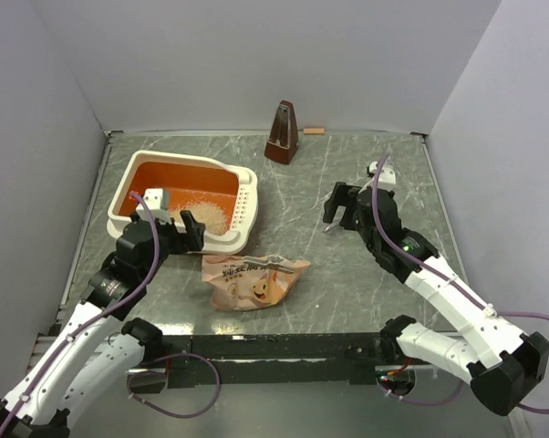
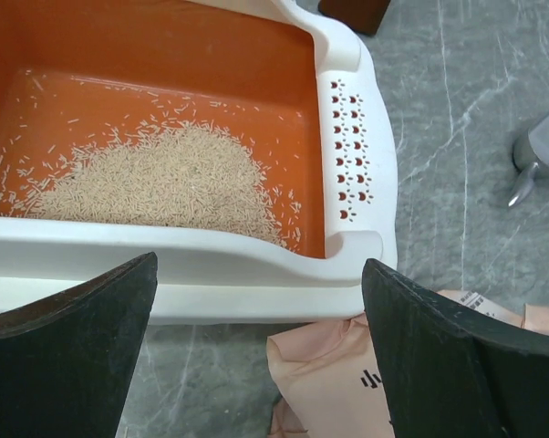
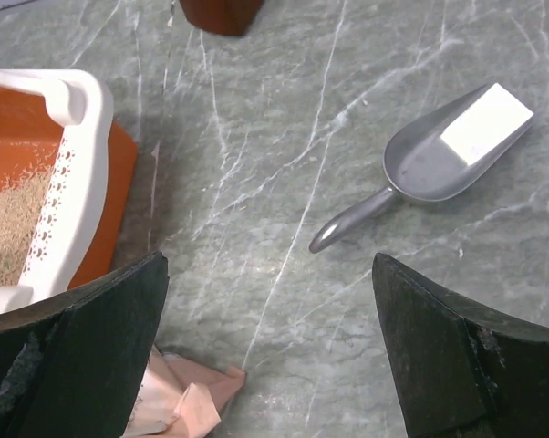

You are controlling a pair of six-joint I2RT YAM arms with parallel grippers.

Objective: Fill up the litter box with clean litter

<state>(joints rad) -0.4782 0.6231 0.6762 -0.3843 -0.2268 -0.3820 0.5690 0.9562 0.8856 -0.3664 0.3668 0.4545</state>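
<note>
Marble tabletop (image 1: 347, 274); tools (image 2: 261, 265) (image 3: 270, 260) wide open, empty

Shows smooth, faintly glossy plastic in the litter box (image 2: 211, 265), dry matt grains in the clean litter (image 2: 165, 182), crinkled paper-like bag (image 1: 254, 278), dull grey metal scoop (image 3: 429, 160).

Open tabletop (image 1: 302, 196) between litter box (image 1: 248, 203) and scoop (image 3: 439, 157); bag (image 1: 253, 280) beside box's near wall
</note>
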